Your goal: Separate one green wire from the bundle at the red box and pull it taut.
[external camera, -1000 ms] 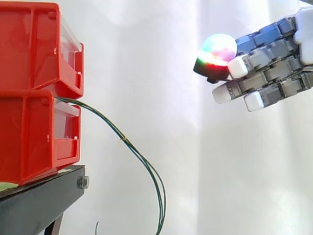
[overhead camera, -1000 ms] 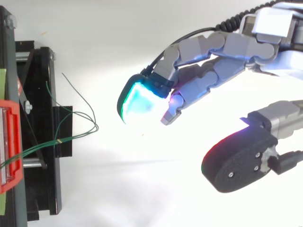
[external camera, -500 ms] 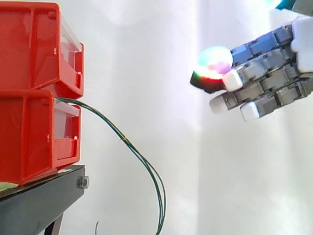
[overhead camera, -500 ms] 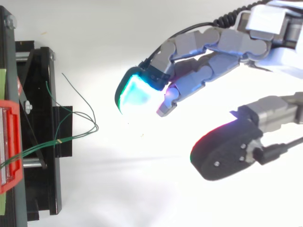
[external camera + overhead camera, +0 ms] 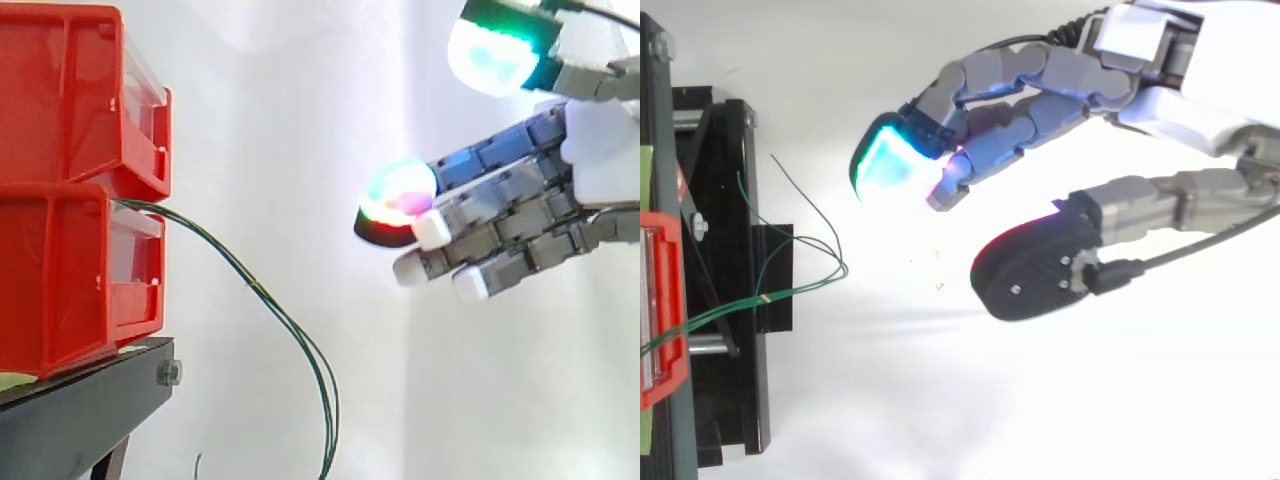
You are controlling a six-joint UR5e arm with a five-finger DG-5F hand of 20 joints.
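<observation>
The green wires (image 5: 252,286) are hanging as a thin bundle of a few hair-fine, dark green strands with a smooth, slightly glossy skin. They are coming out at the top front edge of the lower red bin (image 5: 60,280), running close together, then sagging in a long slack curve down past the front of the black stand (image 5: 80,420). A tiny pale yellow band is ringing the bundle partway along the slope. From above, the strands (image 5: 790,292) are crossing the stand's frame, fanning apart beyond it and curling into loose loops, with two free ends sticking up and away.

The two bins are made of shiny moulded red plastic, boxy and stacked, the upper red bin (image 5: 70,90) sitting on the lower one; each is showing a clear, see-through front panel. The stand is a matt black metal frame with a silver screw (image 5: 170,373) in its end face. A white curtain (image 5: 300,100) is falling in soft vertical folds behind.

The hand (image 5: 520,215) is hovering open in the air, well apart from the wires, holding nothing. Its grey, segmented fingers are reaching almost straight towards the bins, one rounded pad (image 5: 885,165) glowing cyan-green, while the thumb (image 5: 1040,275) is spreading clear of them.
</observation>
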